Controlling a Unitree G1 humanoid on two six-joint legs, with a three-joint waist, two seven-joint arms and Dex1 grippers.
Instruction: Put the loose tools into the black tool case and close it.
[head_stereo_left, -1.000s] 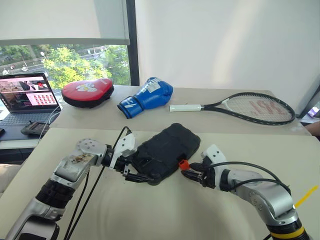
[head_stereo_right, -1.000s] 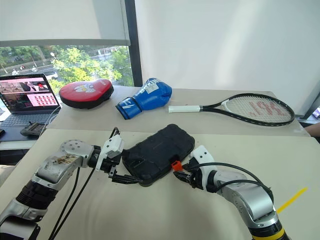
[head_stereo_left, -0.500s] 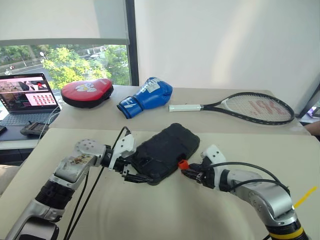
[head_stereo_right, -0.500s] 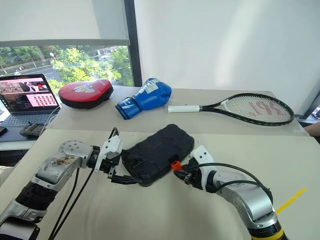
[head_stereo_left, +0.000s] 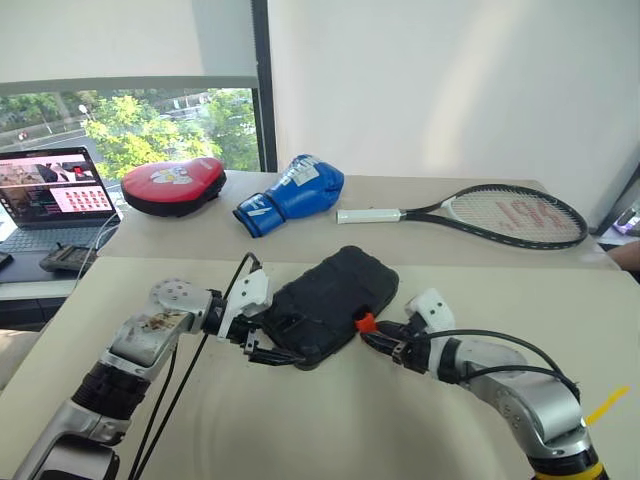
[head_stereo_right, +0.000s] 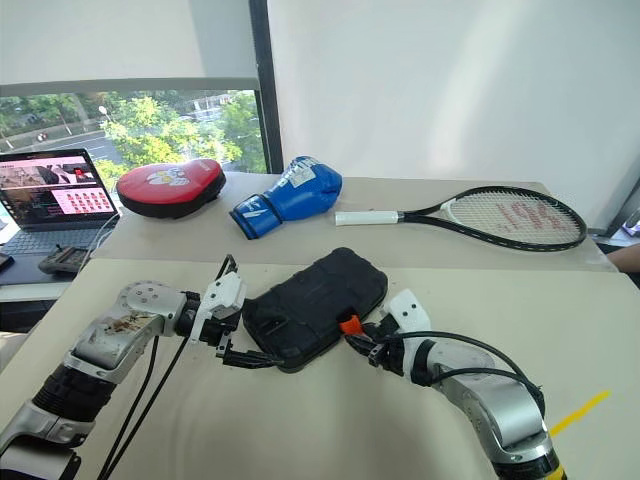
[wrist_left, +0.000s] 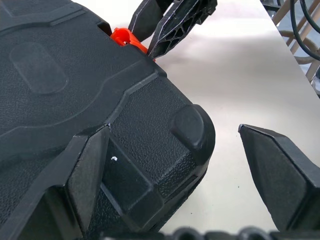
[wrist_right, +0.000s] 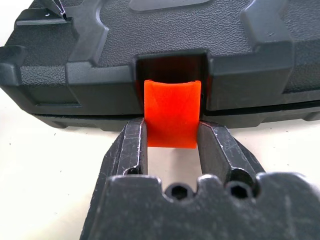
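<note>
The black tool case (head_stereo_left: 333, 304) sits shut on the near table (head_stereo_left: 330, 420), lying at an angle between the two arms. The right gripper (wrist_right: 171, 142) has its two fingers pinched on either side of the orange latch (wrist_right: 172, 114) (closed on it, tab sticking out between them). The left gripper (head_stereo_left: 262, 347) is spread wide around the case's near corner, one finger on the shell, the other off in the air beside it

Case corner (wrist_left: 165, 130) filling the gap between the left jaws, orange latch (wrist_right: 172, 112) wedged between the right jaws, bare surface (head_stereo_left: 330, 420) beside both.
</note>
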